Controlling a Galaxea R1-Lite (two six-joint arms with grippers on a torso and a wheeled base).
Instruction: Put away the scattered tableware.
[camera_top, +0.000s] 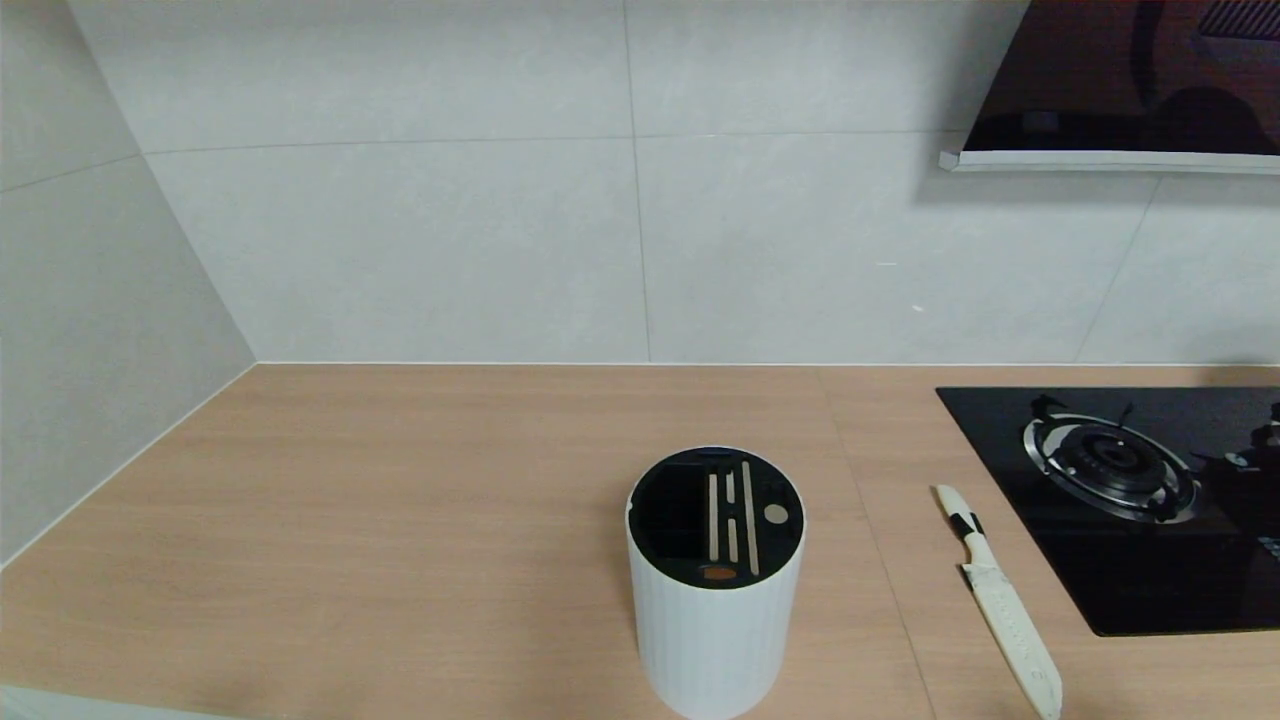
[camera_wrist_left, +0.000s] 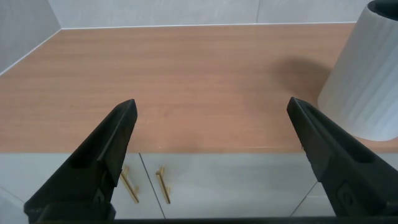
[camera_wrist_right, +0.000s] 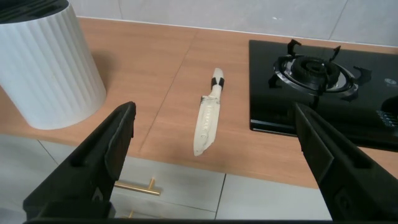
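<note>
R gripper (camera_wrist_right: 212, 109) jaws wide open, empty; L gripper (camera_wrist_left: 210, 106) same. White knife (camera_wrist_right: 208, 121) lies flat on counter (camera_top: 450, 500), btw holder (camera_top: 715, 590) & stove (camera_top: 1110, 500). Best: R reaches forward, then down, pinches handle, not blade.

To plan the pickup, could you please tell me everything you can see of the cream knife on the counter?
The knife is cream, with a black band near its slim far end; the wider near part looks matte, perhaps sheathed. It lies flat on the wooden countertop, running roughly away from the robot, between the white ribbed holder and the black hob, touching neither. Only the countertop touches it.
</note>
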